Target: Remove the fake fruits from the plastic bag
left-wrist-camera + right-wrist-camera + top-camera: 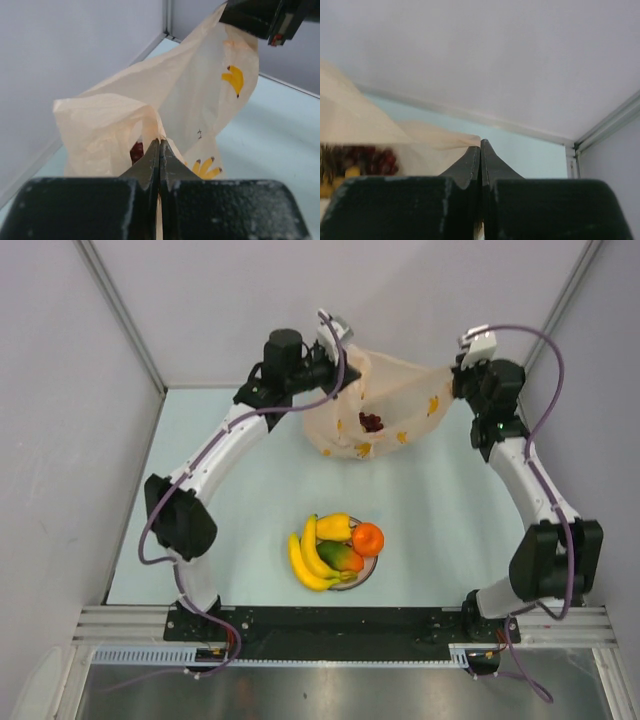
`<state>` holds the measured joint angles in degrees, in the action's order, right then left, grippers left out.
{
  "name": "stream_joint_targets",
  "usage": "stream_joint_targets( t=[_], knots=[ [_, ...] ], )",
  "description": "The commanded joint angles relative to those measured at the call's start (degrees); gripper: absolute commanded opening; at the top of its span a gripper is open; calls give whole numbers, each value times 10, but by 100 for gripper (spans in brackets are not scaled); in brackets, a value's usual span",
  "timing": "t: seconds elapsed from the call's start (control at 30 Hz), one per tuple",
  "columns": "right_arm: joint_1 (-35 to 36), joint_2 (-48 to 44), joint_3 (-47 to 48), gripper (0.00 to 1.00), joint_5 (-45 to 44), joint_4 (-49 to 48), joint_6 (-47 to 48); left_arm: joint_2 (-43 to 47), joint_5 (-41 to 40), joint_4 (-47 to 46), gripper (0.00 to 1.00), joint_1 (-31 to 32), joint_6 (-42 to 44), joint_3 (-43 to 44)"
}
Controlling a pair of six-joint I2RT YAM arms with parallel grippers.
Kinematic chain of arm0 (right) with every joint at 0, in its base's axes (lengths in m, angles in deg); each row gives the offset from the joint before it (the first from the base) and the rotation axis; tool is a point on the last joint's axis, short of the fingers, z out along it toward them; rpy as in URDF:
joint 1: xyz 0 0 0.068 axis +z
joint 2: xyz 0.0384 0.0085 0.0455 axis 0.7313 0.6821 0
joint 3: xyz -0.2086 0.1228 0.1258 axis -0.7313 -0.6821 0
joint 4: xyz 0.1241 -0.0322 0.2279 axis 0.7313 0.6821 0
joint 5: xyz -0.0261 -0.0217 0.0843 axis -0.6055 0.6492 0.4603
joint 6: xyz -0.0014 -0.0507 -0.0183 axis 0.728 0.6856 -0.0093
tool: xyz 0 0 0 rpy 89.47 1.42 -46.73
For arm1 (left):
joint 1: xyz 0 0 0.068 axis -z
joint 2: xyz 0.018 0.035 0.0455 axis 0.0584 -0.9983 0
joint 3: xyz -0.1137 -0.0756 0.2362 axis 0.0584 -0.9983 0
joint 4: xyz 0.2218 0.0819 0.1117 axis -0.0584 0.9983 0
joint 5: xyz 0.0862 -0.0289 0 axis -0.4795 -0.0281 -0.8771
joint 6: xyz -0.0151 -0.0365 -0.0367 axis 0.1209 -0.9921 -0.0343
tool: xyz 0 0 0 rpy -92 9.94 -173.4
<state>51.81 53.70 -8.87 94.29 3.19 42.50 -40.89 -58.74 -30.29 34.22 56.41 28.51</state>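
left arm (pixel 215 455): reaches from the near left base to the far middle of the table (pixel 230 540)
left gripper (pixel 159 143): jaws pressed together on a fold of thin film at the bag's left top edge; in the top view (pixel 343 368) it sits at the bag's upper left corner
plate (pixel 371 569): round, white, near centre of the table, well apart from the bag and both grippers
banana bunch (pixel 306 558): yellow, on the left side of the plate, overhanging its rim
yellow pepper piece (pixel 335 527): at the far edge of the plate, touching the bananas
mango (pixel 341 557): green-red, in the middle of the plate, between bananas and orange
orange (pixel 368 538): on the right side of the plate, just beside the mango
plastic bag (pixel 400 390): pale orange, translucent, yellow printed marks, stretched between the two grippers at the far side of the table; cannot tell if its sagging bottom touches the table
dark red grape bunch (pixel 372 422): inside the bag, low and central, seen through the film; also visible from the right wrist (pixel 375 160)
right gripper (pixel 480 144): jaws closed tight on the bag's right top edge; in the top view (pixel 456 378) at the bag's upper right corner
right arm (pixel 535 490): runs up the right side from the near right base
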Motion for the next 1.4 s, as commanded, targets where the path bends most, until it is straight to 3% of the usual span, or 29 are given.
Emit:
stream_joint_targets(
  t=[0.0,0.07,0.17,0.23,0.33,0.43,0.47,0.57,0.67,0.8,0.83,0.93,1.03,1.13,1.3,1.37],
  knots=[
    [-27,80,176,0,-9,-52,-58,-74,-9,-48,0,-45,-17,174],
    [-31,128,261,0,-9,-45,-58,-133,-13,-43,0,-49,7,283],
    [-39,164,342,0,-17,-46,-54,-178,-38,-87,0,-51,19,358],
    [-41,163,356,0,-19,-53,-50,-181,-35,-137,0,-49,20,367],
    [-44,117,320,0,-10,-45,-36,-161,-11,-123,0,-45,16,350],
    [-44,25,207,0,8,-31,-21,-89,26,-114,0,-45,-16,225],
    [-44,0,142,0,12,-21,-17,-48,55,-118,0,-43,-32,130],
    [-43,-87,72,0,14,68,-17,25,91,-114,0,-35,-46,-33],
    [-44,-166,0,0,30,183,-14,67,119,-85,0,-25,-69,-145],
    [-44,-247,-82,1,32,238,-5,132,132,-85,0,-12,-78,-228],
    [-43,-261,-89,24,34,238,0,137,134,-86,0,-9,-83,-234],
    [-44,-269,-86,58,47,197,-3,148,140,-73,0,0,-109,-222],
    [-41,-270,-60,80,89,167,-19,163,148,-69,0,7,-130,-212],
    [2,-258,-22,87,108,161,-40,175,153,-70,0,16,-138,-221],
    [91,-244,0,79,140,180,-9,195,147,-77,0,31,-155,-242],
    [120,-235,0,62,145,206,18,198,138,-72,0,34,-144,-250]
  ],
)
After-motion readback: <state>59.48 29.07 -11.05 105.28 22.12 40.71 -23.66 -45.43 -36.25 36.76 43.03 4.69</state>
